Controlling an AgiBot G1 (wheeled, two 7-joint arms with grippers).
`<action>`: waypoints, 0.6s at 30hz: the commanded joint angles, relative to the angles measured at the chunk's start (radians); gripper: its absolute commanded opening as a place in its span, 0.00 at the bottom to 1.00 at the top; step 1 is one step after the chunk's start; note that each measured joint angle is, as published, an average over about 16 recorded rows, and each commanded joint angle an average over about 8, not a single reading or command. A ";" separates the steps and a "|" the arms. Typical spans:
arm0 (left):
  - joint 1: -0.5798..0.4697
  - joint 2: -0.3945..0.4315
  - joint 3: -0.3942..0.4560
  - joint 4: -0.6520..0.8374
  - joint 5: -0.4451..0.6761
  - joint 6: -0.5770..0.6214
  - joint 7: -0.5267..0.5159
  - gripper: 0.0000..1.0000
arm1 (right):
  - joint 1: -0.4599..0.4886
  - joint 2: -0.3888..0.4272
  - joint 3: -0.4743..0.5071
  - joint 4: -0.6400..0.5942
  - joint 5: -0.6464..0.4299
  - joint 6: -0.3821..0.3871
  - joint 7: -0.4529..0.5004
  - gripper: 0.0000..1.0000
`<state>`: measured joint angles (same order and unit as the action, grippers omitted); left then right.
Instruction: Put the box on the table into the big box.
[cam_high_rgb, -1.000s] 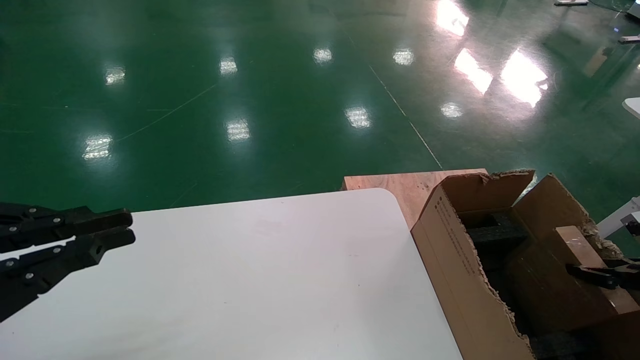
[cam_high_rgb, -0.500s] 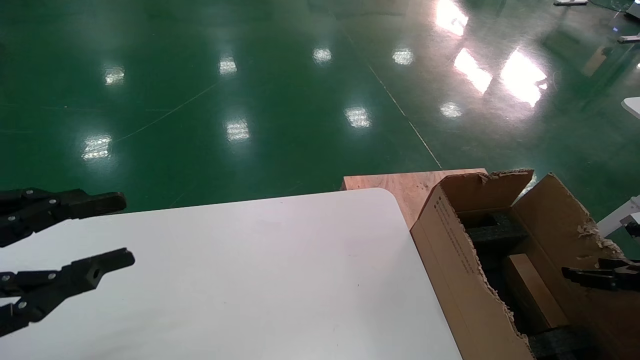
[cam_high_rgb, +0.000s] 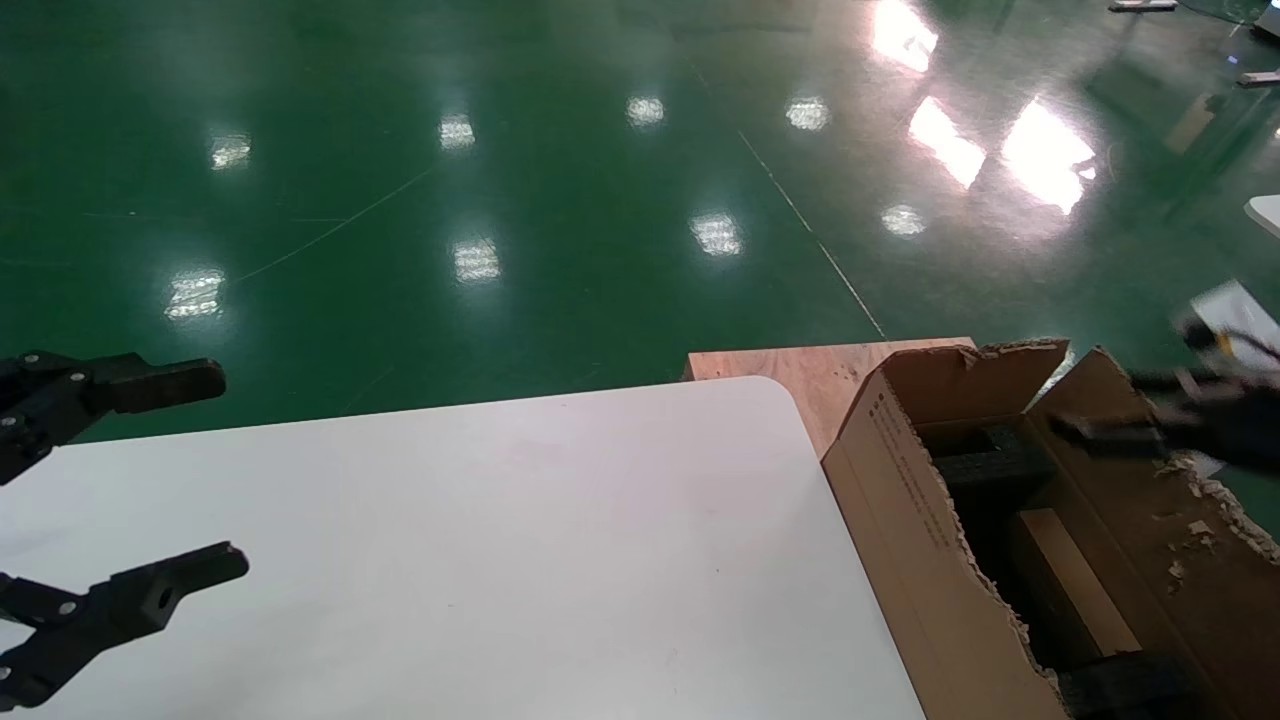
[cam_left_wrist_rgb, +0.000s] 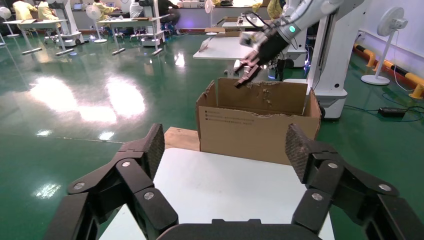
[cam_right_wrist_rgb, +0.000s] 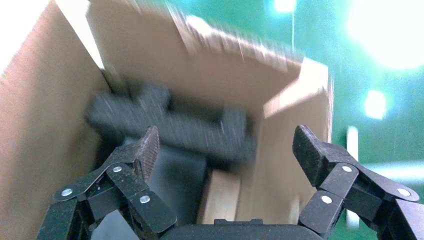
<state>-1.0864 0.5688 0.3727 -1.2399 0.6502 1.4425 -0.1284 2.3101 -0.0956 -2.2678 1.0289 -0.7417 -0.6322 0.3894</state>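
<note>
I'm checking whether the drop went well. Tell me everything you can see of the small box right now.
The small box lies inside the big box, low against its right inner wall, long side running front to back. It looks like plain reddish-brown cardboard, closed, with a lighter top face. Black foam sits beyond it and more at its near end. Nothing grips it: the right gripper is above the carton's far right flap, open.

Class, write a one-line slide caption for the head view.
Small box lies inside the big box beside the white table; the open right tool hangs above the carton, the open left tool over the table.
</note>
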 joint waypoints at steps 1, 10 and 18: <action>0.000 0.000 0.000 0.000 0.000 0.000 0.000 1.00 | 0.026 -0.008 0.022 0.027 -0.007 -0.006 -0.027 1.00; 0.000 0.000 0.000 0.000 0.000 0.000 0.000 1.00 | 0.037 -0.098 0.089 0.194 0.105 -0.022 -0.119 1.00; 0.000 0.000 0.000 0.000 0.000 0.000 0.000 1.00 | 0.000 -0.184 0.142 0.277 0.190 0.037 -0.225 1.00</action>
<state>-1.0863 0.5688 0.3728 -1.2398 0.6501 1.4423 -0.1284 2.3148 -0.2712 -2.1321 1.2984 -0.5634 -0.6005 0.1776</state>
